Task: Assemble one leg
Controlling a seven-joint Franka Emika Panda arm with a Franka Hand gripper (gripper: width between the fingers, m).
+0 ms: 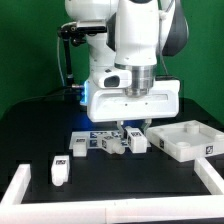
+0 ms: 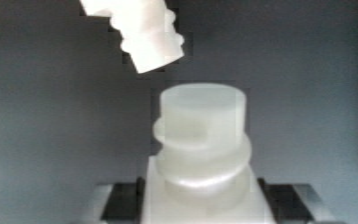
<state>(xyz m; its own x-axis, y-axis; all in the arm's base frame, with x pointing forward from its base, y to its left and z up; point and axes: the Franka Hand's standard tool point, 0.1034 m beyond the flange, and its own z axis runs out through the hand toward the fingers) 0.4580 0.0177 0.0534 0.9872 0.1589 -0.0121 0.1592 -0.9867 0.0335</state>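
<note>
In the exterior view, a white rail [image 1: 20, 186] turns a corner at the near left edge of the black bench [image 1: 40, 125]. Just to its right, a short white leg [image 1: 60, 171] with a dark tag on its face lies alone, well apart from everything else. Further right, at mid-bench, sits a huddle of small white tagged pieces [image 1: 92, 143], too small and too close together to tell apart.

The Panda arm [image 1: 135, 35] stands over the right end of this huddle with its broad white hand [image 1: 133, 98] pointing straight down. The gripper [image 1: 128, 128] is low among the pieces there. To the right, a square white top [image 1: 186, 139] with a raised rim lies flat on the bench, just beside the huddle but clear of the gripper. Another white rail piece [image 1: 212, 174] lies at the far right edge.

The wrist view shows the task's part. A stout white cylindrical leg [image 2: 202, 125] fills the middle of the picture, and its wider lower part sits between the two dark fingers [image 2: 123, 197]. The jaws are closed on it, one pad pressed against each side. Beyond the leg's round end and off to one side, a second white piece with a ridged, screw-like end [image 2: 140, 35] lies on the dark bench, apart from the gripped leg.
</note>
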